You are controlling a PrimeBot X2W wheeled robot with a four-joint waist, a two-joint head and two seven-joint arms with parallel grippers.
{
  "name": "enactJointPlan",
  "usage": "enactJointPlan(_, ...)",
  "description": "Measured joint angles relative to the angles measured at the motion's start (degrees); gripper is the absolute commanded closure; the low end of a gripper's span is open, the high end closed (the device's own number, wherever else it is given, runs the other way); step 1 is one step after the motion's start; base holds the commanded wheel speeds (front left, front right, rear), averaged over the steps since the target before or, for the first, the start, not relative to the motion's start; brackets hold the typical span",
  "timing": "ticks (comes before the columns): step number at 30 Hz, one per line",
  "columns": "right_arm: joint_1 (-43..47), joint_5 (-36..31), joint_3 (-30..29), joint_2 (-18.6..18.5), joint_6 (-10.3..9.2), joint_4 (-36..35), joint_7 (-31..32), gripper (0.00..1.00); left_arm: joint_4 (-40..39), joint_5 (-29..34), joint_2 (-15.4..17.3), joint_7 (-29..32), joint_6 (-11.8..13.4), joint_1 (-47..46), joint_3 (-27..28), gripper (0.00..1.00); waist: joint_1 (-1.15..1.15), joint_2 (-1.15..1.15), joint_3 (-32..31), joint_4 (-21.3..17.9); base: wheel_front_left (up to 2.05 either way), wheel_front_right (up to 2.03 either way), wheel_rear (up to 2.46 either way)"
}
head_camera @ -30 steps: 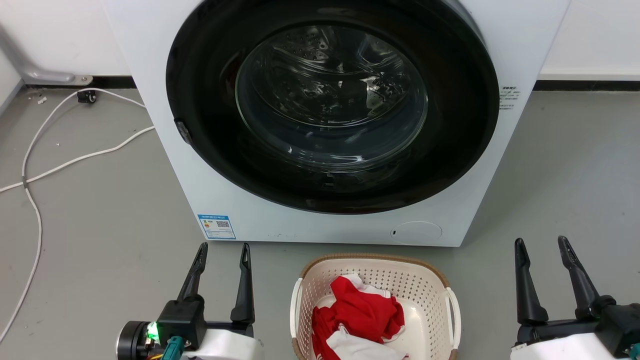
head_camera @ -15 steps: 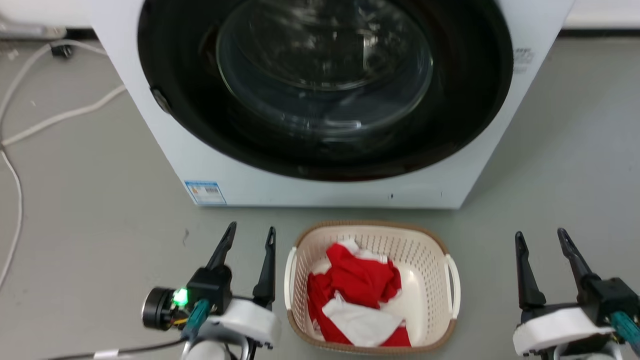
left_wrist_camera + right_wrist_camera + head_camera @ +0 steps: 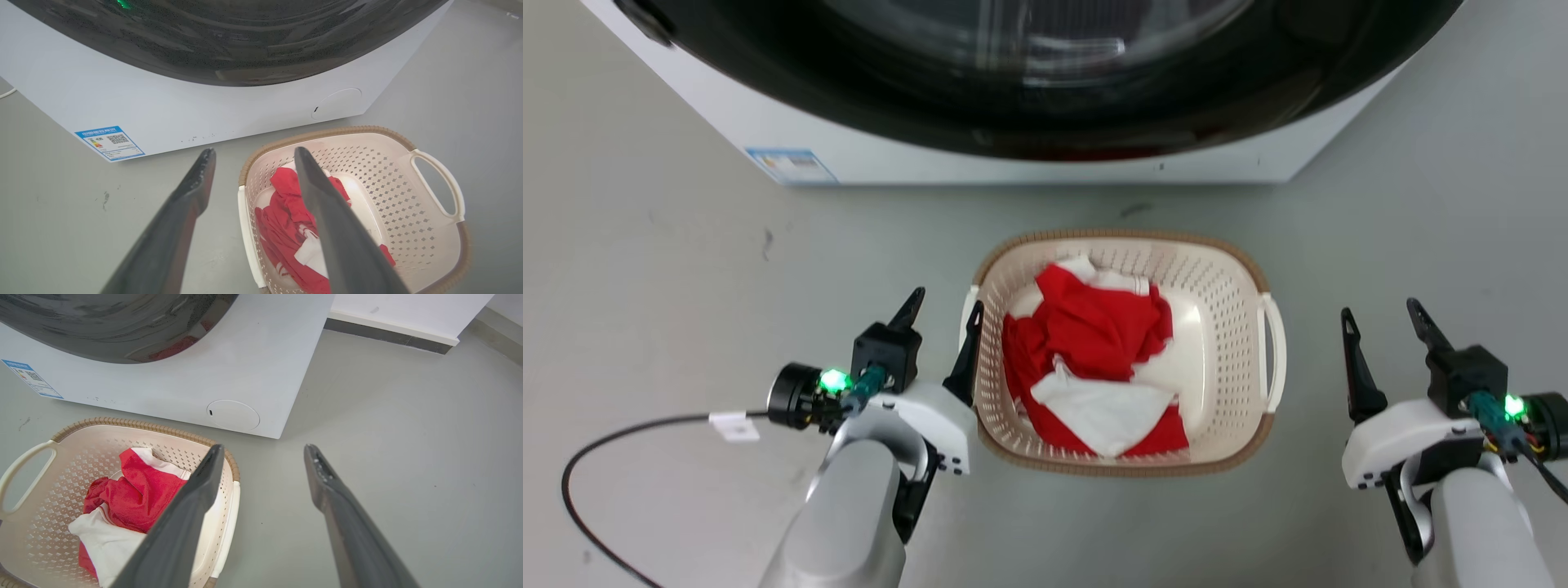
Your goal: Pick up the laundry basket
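The laundry basket (image 3: 1227, 320) stands on the grey floor in front of the washer, cream with perforated walls, a brown rim and white side handles. Red and white clothes (image 3: 1094, 351) lie in it. My left gripper (image 3: 947, 300) is open right at the basket's left handle (image 3: 969, 304). In the left wrist view the left gripper (image 3: 254, 150) has one finger over the floor and one over the basket (image 3: 392, 183); I cannot tell whether it touches. My right gripper (image 3: 1379, 308) is open, a short gap right of the right handle (image 3: 1278, 343). It also appears in the right wrist view (image 3: 264, 447), beside the basket (image 3: 61, 477).
The white washer (image 3: 1013, 167) with its shut dark door (image 3: 1045, 73) stands just behind the basket. A blue label (image 3: 791, 163) marks its lower left front. A black cable (image 3: 605, 437) hangs from the camera on my left arm. A wall skirting (image 3: 388, 335) runs behind on the right.
The head camera has tilted down, so the whole basket is now in view. My left gripper has closed in on the left handle; my right gripper has come nearer the right handle.
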Motion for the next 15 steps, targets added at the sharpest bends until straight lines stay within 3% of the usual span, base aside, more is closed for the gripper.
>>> enactJointPlan(15,-14.13,-4.13,0.63,0.01,0.00,17.47,-0.01,0.00,22.67,0.85,1.89,0.00,-2.29,-17.06,-1.25,0.00,0.00,0.00,16.54,-1.40,0.00,0.00,0.00)
